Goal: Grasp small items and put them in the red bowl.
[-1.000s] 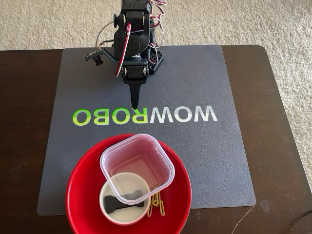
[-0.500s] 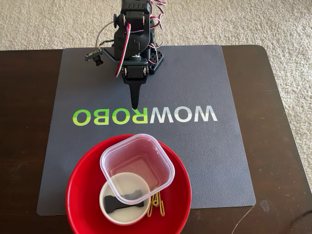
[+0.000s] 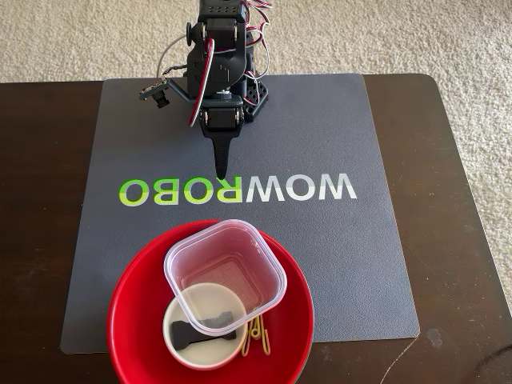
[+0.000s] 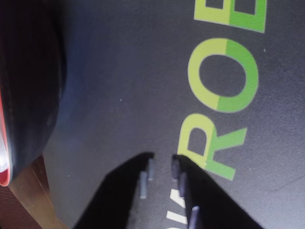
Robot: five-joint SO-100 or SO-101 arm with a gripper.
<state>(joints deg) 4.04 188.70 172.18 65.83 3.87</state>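
Clutter sits gathered in the large glossy red round bowl (image 3: 128, 320) at the near edge of the fixed view: a small white round bowl (image 3: 178, 346) rests on its floor with a short black plastic bar-shaped clip (image 3: 206, 325) lying across its inside, a clear square plastic tub (image 3: 225, 266) leans tilted over the white bowl's far rim, and a yellow-green clothespin (image 3: 258, 337) lies on the red floor just to the right of the white bowl. The red bowl stands on a grey mat (image 3: 336, 256) printed with white and green letters, spread over a dark wooden surface (image 3: 456, 240). The black robot arm (image 3: 218, 72) is folded back at the mat's far edge, its hand (image 3: 220, 172) pointing down over the lettering, well apart from the bowl. In the wrist view the hand (image 4: 162, 164) holds nothing, its fingers nearly together with only a slim gap between them.
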